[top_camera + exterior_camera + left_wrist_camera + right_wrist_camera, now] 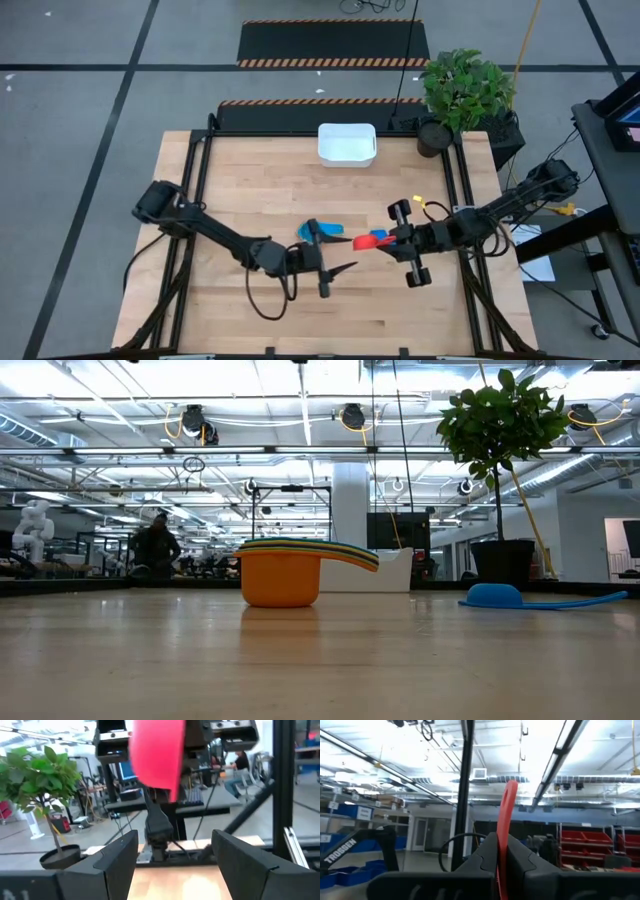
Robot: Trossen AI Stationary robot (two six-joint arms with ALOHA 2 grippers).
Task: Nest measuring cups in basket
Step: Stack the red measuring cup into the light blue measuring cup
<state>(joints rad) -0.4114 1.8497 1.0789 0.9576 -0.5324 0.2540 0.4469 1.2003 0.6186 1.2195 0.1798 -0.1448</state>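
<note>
My right gripper (392, 240) is shut on a red measuring cup (372, 240) above the table's middle. The same red cup (155, 752) shows high in the left wrist view. My left gripper (340, 264) is open, well above the table just left of the red cup, and its fingers (117, 855) point at it. A blue cup lies on the table beside my left gripper. The low view shows an orange cup (280, 580) standing on its base with several cups nested in it. It also shows a light blue cup (495, 596). The white basket (347, 143) stands at the far edge. My right gripper pinches a thin flat part of the red cup (506, 835) between its two fingers, seen edge-on in its wrist view. The fingers come tilted upward from the table's right. The cup's bowl (155, 752) sticks out toward my left gripper, lifted clear of the table.
A potted plant (465, 90) stands at the table's far right corner, right of the basket. Bare wood (250, 190) lies between the arms and the basket. Black frame rails (200, 170) run along the table's left and right sides. A person (155, 550) is in the room behind.
</note>
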